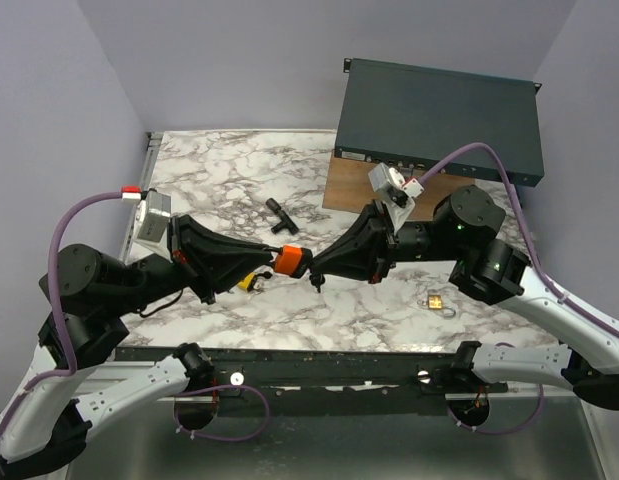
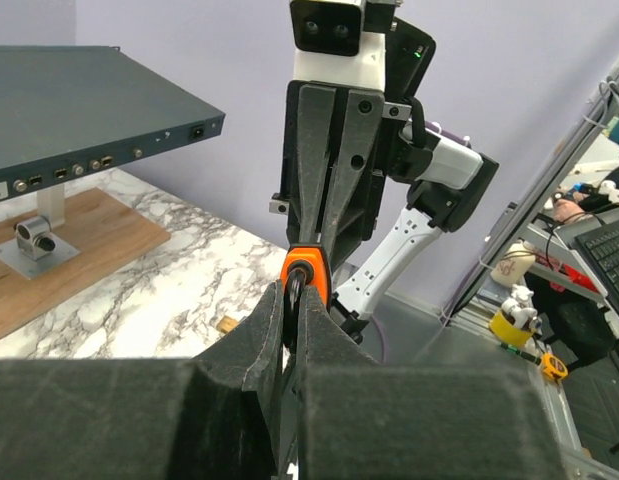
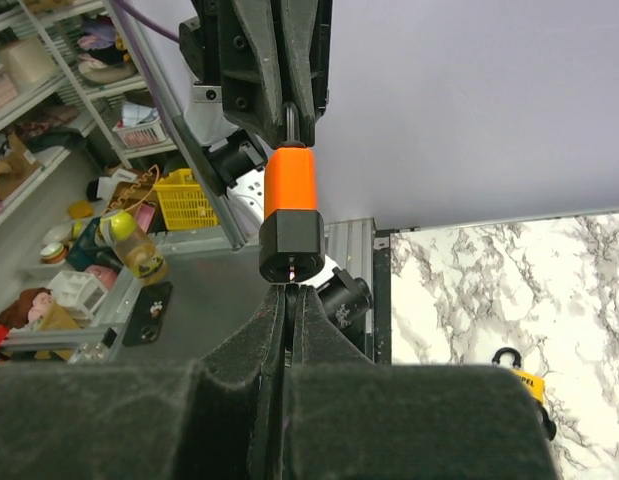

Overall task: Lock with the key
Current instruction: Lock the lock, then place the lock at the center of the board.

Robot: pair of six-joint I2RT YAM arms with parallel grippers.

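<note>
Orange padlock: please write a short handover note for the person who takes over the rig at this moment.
Left gripper: jaws shut on the shackle of the orange padlock, holding it in the air above the table.
Right gripper: jaws shut, tips right at the padlock's black keyhole end. They hold the key, which is in the keyhole.
Done: padlock is up off the table, both arms meeting over its middle.
Left: turn the key in the keyhole to lock.
</note>
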